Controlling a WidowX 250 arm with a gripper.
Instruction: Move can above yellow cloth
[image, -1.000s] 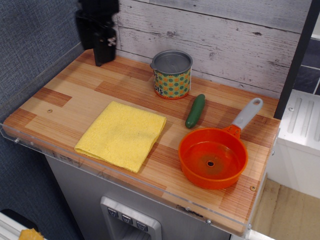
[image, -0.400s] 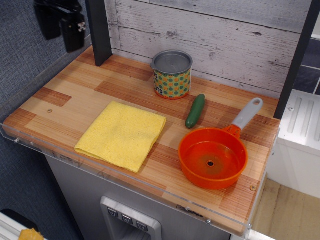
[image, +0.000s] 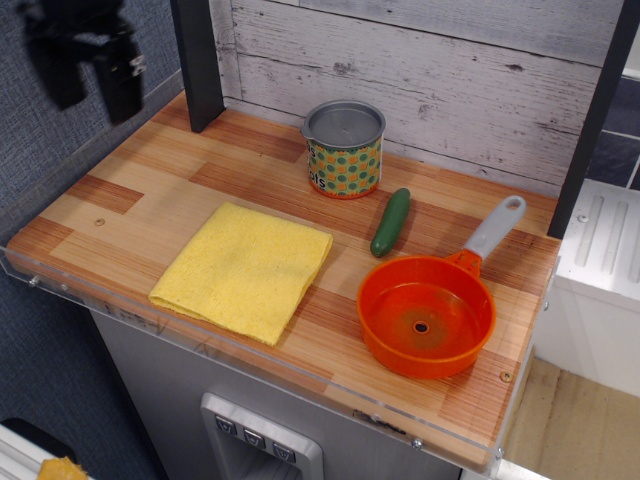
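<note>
Up at the top left, the claw (image: 88, 68) hangs dark and blurred, off beyond the left edge of the worktop (image: 150, 180) and well apart from everything on it; whether it is released or clenched I cannot tell. Upright near the back wall stands the can (image: 344, 150), its silver top showing, touching nothing. Nearer the front lies the yellow cloth (image: 243, 269), flat and folded, apart from the can. A small green vegetable (image: 391, 222) lies between the can and an orange pot (image: 427, 315) with a grey handle.
</note>
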